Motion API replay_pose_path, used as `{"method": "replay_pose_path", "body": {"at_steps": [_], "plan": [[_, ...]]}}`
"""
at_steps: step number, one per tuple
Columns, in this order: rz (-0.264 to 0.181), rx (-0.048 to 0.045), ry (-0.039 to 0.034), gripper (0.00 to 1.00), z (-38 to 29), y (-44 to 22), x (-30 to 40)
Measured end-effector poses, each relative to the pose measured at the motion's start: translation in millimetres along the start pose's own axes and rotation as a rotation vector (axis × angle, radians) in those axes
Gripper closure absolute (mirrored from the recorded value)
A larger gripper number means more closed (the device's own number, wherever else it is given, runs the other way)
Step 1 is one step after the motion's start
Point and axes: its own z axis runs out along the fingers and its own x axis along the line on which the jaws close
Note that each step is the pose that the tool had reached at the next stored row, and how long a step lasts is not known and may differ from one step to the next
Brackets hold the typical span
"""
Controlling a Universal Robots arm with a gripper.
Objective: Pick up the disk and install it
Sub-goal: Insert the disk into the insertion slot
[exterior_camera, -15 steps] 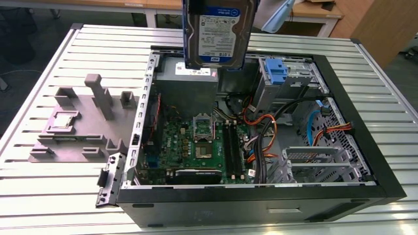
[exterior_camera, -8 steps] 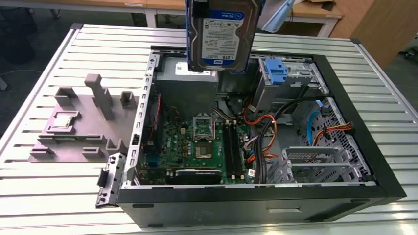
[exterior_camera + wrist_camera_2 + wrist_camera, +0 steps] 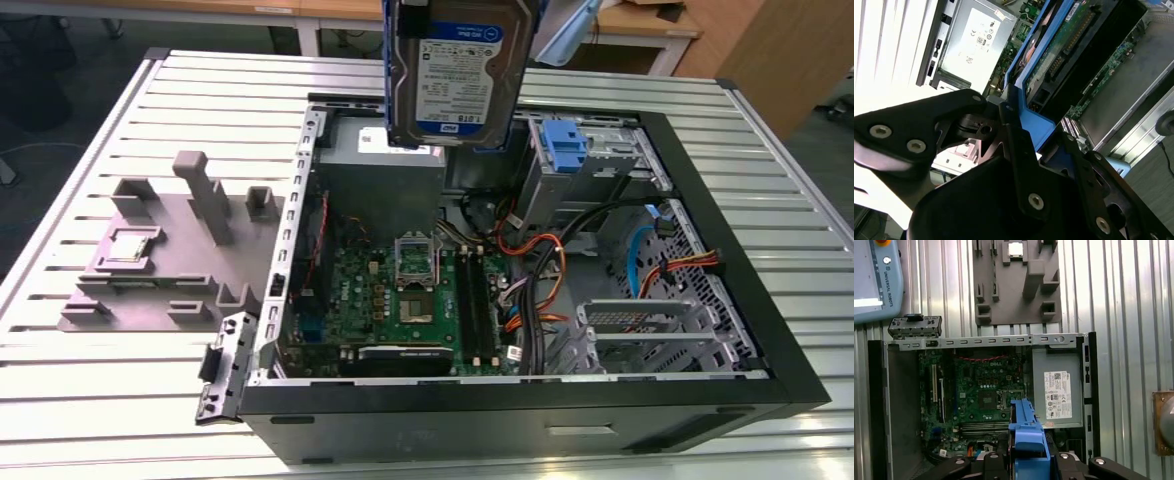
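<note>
Gripper (image 3: 1030, 461) is clamping the disk (image 3: 458, 75) by its blue carrier, holding it upright in the air above the open PC case (image 3: 763, 315), near the grey PSU box (image 3: 1056, 390). In the exterior view the label is facing the cam. The mobo (image 3: 414, 300) is lying exposed below.

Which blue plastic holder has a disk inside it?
The blue holder hanging above the open computer case; it frames the disk. The other blue holder sits empty inside the case.
</note>
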Motion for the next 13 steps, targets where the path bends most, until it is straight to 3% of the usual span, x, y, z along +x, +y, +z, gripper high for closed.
{"method": "replay_pose_path", "body": {"at_steps": [13], "plan": [[0.0,-0.0006,0.0,0.63,0.0,-3.3,9.0]]}}
